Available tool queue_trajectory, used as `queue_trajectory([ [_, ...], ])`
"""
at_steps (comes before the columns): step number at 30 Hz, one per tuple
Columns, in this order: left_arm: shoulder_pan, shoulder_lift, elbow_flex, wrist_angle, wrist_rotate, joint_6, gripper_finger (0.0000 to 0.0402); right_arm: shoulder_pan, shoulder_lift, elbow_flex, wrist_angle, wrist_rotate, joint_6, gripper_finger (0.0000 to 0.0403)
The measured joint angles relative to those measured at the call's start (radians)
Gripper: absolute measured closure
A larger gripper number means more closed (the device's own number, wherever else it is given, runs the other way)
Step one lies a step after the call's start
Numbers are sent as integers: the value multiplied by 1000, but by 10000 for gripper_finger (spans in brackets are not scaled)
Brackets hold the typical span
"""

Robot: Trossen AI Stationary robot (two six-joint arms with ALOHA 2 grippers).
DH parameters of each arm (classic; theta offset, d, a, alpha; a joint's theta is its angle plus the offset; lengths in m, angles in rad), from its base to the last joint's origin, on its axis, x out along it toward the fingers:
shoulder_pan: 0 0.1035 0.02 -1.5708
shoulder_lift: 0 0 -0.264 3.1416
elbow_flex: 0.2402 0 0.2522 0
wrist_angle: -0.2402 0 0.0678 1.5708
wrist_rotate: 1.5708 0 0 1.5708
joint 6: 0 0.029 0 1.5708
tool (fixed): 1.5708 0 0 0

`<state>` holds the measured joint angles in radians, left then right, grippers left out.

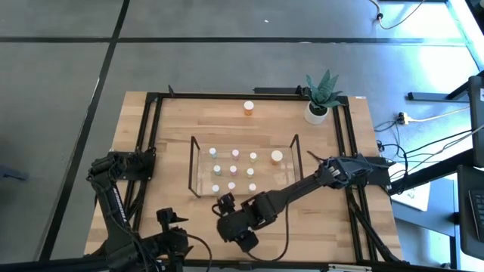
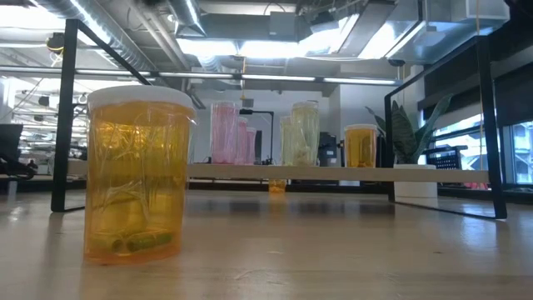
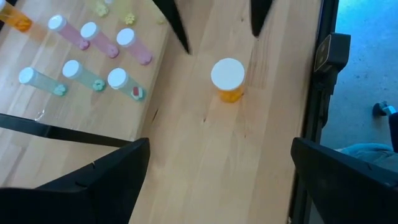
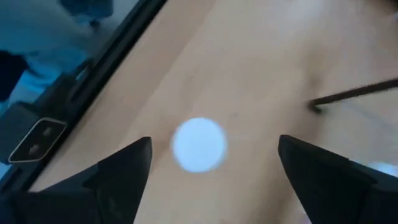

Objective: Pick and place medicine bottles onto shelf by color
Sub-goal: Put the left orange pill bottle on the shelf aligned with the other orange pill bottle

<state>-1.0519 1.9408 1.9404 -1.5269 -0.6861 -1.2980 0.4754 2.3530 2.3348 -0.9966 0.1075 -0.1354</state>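
Observation:
An orange medicine bottle with a white cap (image 3: 227,78) stands upright on the table between the shelf and the near edge; it is large in the low view (image 2: 137,175). My right gripper (image 4: 212,142) is open above it and the cap (image 4: 199,144) shows between its fingers, apart from them; its fingers also show in the left wrist view (image 3: 217,22). My left gripper (image 3: 220,143) is open and empty at the near left (image 1: 170,225). The wooden shelf (image 1: 242,168) holds several pinkish, greenish and yellow bottles (image 3: 93,37). Another orange bottle (image 1: 249,108) stands at the far side.
A plant in a white pot (image 1: 318,112) stands at the far right corner. Black frame rails (image 1: 151,143) run along the table's sides, and one (image 3: 317,93) runs close by the orange bottle. Bare wood lies between the shelf and the near edge.

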Motion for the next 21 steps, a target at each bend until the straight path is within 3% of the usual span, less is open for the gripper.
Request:
queue_trajectory([
  [7, 0, 0, 0, 2, 0, 0, 17, 3, 81, -3, 14, -134, 19, 52],
  [21, 0, 0, 0, 2, 0, 0, 17, 1, 109, -3, 35, -46, -82, 52],
])
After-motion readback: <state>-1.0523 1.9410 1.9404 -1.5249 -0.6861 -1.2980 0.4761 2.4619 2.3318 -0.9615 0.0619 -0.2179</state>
